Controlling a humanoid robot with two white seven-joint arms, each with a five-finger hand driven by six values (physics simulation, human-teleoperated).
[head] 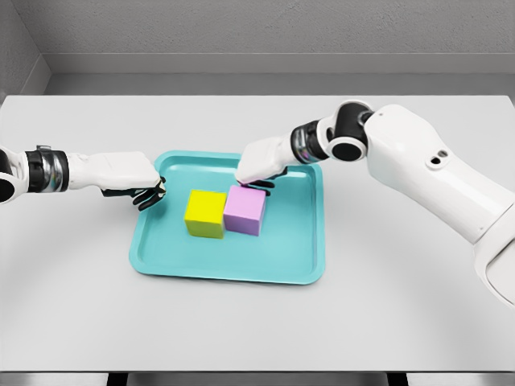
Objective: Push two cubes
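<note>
Two cubes side by side on a teal tray [302, 241] in the middle of a pale grey table [80, 305]: yellow cube [205, 213] on the left, pink cube [245, 210] on the right, facing sides touching or very nearly so, both flat on the tray floor toward its rear half. Right hand [259, 163] reaching in from the right over the tray's back portion, white palm turned down, dark fingertips [262, 184] curled under and resting at the top rear edge of the pink cube; nothing pinched between them. Actual contact with the cube likely but hard to confirm from this angle. Left hand [129, 177] coming in from the left at the tray's left rim, near the upper left corner, dark fingers bent loosely downward with nothing held, just beside the rim and apart from the yellow cube. Right forearm and bulky white upper arm stretching out to the lower right edge of the view. Grey wall behind the table.
</note>
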